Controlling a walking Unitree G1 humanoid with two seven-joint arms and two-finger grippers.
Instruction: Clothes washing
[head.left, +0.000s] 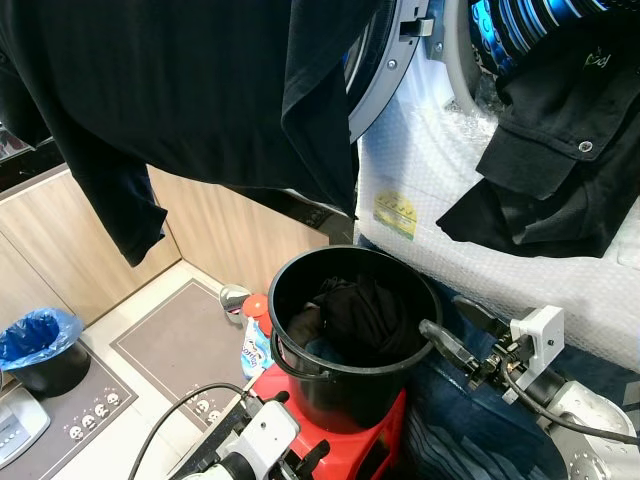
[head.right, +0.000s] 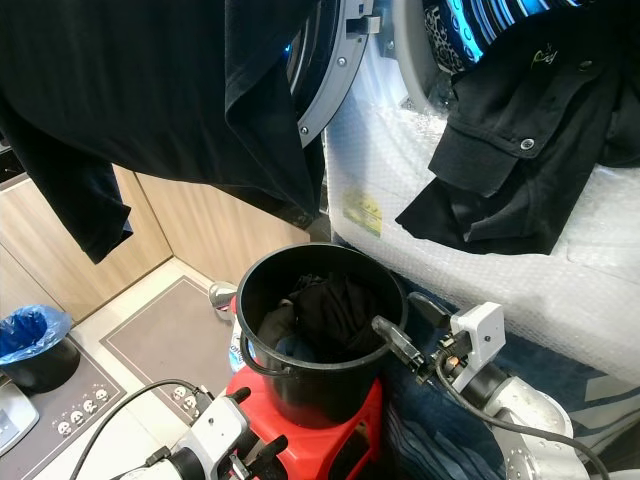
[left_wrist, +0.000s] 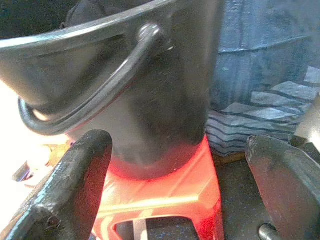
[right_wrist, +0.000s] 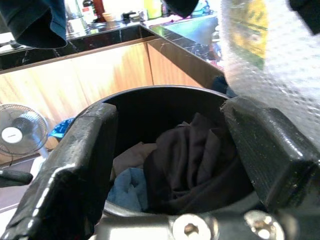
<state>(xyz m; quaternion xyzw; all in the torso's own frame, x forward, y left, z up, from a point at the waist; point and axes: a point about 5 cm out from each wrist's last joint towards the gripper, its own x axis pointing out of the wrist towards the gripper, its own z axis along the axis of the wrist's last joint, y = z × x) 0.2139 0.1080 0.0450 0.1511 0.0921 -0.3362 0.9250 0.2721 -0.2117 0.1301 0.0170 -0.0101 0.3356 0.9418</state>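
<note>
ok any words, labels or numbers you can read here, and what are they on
None can be read for sure.
Yellow and green sticker on the washing machine: print too small to read.
Small pale logo on the black shirt hanging from the drum: too blurred to read.
Bottle beside the black bucket: label is colourful but unreadable.
Scale on the floor: no legible figures.

Right wrist view. I saw the right gripper (right_wrist: 167, 150) with fingers (right_wrist: 75, 170) spread wide, framing a black bucket (right_wrist: 150, 97). Inside lay a dark garment (right_wrist: 192, 162) beside a blue cloth (right_wrist: 127, 187). Behind stood wooden cabinets (right_wrist: 75, 75) and a fan (right_wrist: 20, 132).
</note>
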